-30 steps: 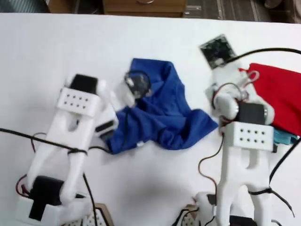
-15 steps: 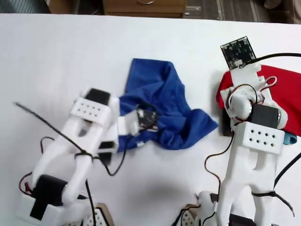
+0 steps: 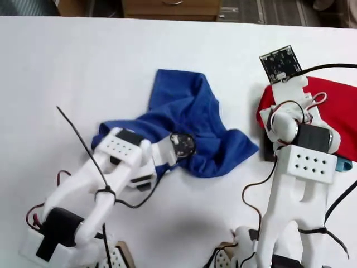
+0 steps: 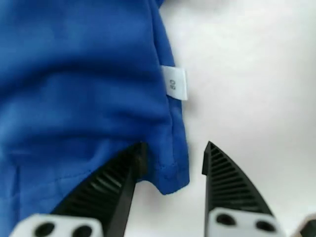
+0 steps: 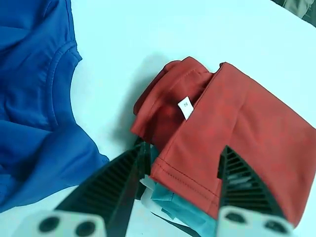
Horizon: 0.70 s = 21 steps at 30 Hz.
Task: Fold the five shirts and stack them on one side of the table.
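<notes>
1. Motion is all on the left: over the last second my left gripper [image 3: 181,146] swung from the far-left flank of the crumpled blue cotton shirt [image 3: 192,111] round to its near hem. A blue flap now trails out leftward beside the arm.
2. That shirt lies mid-table, still unfolded. I judge I am lining up a grasp on the hem, so its fold has barely begun.
3. My right gripper [image 5: 185,147] slid rightward, then held, over the folded red shirt [image 3: 337,106] at the table's right edge.
4. The left wrist view settles what the high view leaves unclear: fingers [image 4: 113,182] spread wide, hem corner between them, nothing pinched, a white tag [image 4: 175,84] just beyond.
5. The right wrist view adds detail too: jaws wide apart astride the red fold, gripping nothing, with a folded teal garment [image 5: 177,207] beneath it.
</notes>
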Each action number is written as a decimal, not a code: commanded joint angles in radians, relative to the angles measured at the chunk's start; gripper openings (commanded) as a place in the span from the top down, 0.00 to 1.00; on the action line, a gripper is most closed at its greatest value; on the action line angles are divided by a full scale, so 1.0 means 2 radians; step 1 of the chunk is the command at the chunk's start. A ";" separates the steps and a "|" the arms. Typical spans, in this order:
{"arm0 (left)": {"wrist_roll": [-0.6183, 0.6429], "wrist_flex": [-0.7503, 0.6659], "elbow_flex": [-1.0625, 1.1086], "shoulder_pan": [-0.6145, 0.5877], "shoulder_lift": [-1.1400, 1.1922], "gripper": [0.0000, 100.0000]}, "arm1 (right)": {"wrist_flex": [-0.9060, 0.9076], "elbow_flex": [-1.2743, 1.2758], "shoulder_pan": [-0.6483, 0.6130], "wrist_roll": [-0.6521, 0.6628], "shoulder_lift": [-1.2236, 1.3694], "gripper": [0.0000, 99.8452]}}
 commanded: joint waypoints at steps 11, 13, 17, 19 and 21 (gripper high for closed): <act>-0.075 -0.008 -0.009 -0.089 -0.002 0.83 | 0.001 -0.026 -0.007 0.004 -0.016 0.77; -0.073 -0.008 -0.009 -0.088 -0.002 0.83 | 0.001 -0.026 -0.013 0.004 -0.016 0.77; -0.072 -0.007 -0.009 -0.084 -0.002 0.83 | 0.001 -0.026 -0.026 0.003 -0.020 0.77; -0.071 -0.006 -0.008 -0.081 -0.002 0.86 | 0.001 -0.026 -0.029 0.001 -0.020 0.77; -0.071 -0.006 -0.008 -0.074 -0.001 0.93 | 0.001 -0.026 -0.029 0.000 -0.018 0.77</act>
